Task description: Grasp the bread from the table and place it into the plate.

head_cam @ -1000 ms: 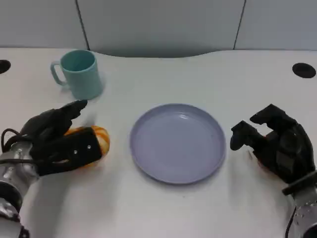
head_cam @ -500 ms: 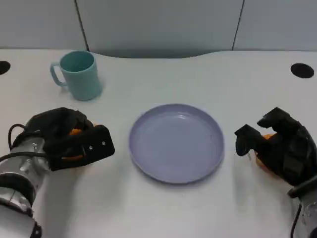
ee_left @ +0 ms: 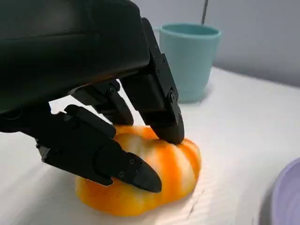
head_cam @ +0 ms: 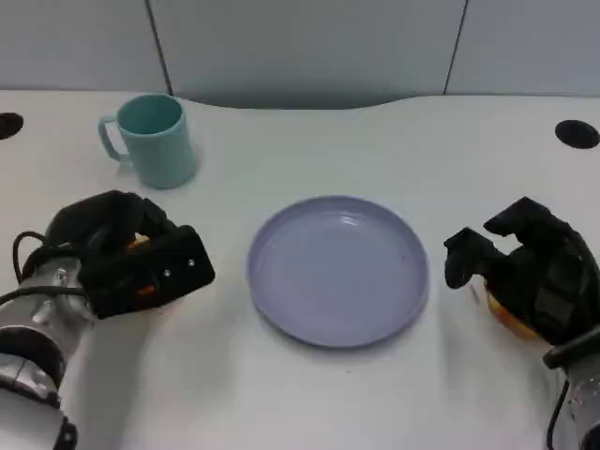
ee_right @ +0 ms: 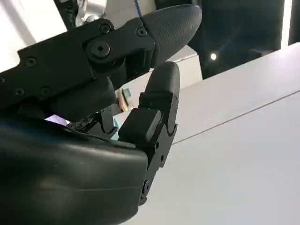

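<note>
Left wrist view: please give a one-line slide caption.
Black left hand closing on the orange striped bread, teal cup behind.

Bread: two orange-and-pale striped pieces, one under the left hand [head_cam: 127, 258] at [ee_left: 154, 180], one partly hidden beneath the right hand [head_cam: 525, 277] at [head_cam: 502, 312]
Plate: one, lavender, round [head_cam: 337, 270]
Mug: one, teal, with a handle [head_cam: 155, 141]
Hands: two, black
Dark round holes in the worktop [head_cam: 375, 150]: two, one at each far edge, [head_cam: 7, 124] and [head_cam: 576, 133]
</note>
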You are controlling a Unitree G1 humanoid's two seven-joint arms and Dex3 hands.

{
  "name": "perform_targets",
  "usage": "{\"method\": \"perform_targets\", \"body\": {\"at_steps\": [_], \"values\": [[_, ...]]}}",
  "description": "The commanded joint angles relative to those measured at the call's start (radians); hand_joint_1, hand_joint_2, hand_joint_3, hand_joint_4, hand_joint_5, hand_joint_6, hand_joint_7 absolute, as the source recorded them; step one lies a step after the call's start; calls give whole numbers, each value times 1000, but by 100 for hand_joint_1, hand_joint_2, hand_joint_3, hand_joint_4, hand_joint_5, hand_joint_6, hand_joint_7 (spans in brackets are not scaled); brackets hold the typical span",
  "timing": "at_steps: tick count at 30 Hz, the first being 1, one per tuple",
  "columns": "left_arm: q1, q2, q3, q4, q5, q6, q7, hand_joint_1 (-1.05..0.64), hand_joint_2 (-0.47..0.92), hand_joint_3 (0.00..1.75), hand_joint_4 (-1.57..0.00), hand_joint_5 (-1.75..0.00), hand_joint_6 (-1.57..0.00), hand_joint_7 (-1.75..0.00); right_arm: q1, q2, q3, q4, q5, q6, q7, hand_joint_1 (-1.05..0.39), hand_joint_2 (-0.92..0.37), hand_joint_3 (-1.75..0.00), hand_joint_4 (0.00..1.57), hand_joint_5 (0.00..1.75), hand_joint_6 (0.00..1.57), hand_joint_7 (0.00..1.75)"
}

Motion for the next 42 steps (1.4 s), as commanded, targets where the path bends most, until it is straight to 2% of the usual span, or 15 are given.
{"method": "perform_targets", "body": {"at_steps": [1,7,12,18,22,25,26,27,28,29,30,31,33,39,42], "values": [[-35,11,38,-11,-44,-78,28,-13,78,1,-84,-98,-131,-5,11,-2,-3,-13,16,26,-2,-48,-91,-1,74,149,94,65],[-83,12,30,-27,-34,-139,71,-18,77,0,-86,-117,-131,-5,10,1,-5,-13,15,20,-7,-49,-91,-1,75,145,99,53],[-89,10,24,-29,-32,-161,97,-19,76,0,-88,-121,-132,-6,10,3,-3,-15,10,7,-19,-49,-91,0,76,143,100,54],[-83,2,43,-30,-64,-188,84,-17,75,0,-95,-102,-132,-5,0,-3,1,-4,6,-19,-9,-48,-91,0,75,148,97,59],[-92,1,37,-30,-55,-180,79,-19,76,0,-94,-92,-128,-4,15,1,3,-26,11,7,-35,-47,-89,0,76,147,98,61],[-124,14,-18,-18,-5,-69,-27,-45,79,1,-64,-70,-96,0,2,-8,3,-7,13,15,-11,-47,-91,-1,74,146,95,62],[-135,20,-38,-12,10,-27,-92,-67,84,3,-40,-54,-63,0,2,-8,3,-6,12,15,-12,-48,-90,-1,77,141,97,60],[-141,24,-50,-10,18,-2,-135,-79,88,4,-27,-46,-44,0,3,-7,2,-7,12,14,-15,-48,-90,-1,78,139,97,59],[-143,27,-70,-6,35,34,-179,-86,90,5,-20,-41,-34,0,4,-5,2,-8,12,5,-10,-48,-90,-1,79,138,98,59],[-144,29,-83,-4,45,57,-203,-97,91,15,-8,-27,-15,0,5,-4,2,-9,12,-2,-5,-47,-91,-1,76,142,96,60],[-136,30,-94,-2,54,82,-215,-101,92,19,-4,-22,-8,0,4,-6,1,-5,12,-5,2,-46,-92,-1,75,144,95,61],[-131,31,-102,-1,58,98,-223,-103,92,25,-2,-10,-3,0,3,-7,1,-1,13,-7,8,-47,-92,-1,74,145,95,61],[-125,32,-108,-3,58,111,-226,-104,92,28,0,-4,-1,0,0,-9,0,4,13,-7,13,-48,-92,-1,73,145,94,62],[-87,41,-142,17,84,192,-242,-105,92,37,0,0,0,0,14,-4,-4,-19,23,23,8,-48,-89,-1,77,143,99,55],[-71,41,-137,22,72,215,-259,-105,92,29,0,0,0,0,22,-10,4,-31,15,44,-7,-50,-89,-1,78,141,100,54]]}}
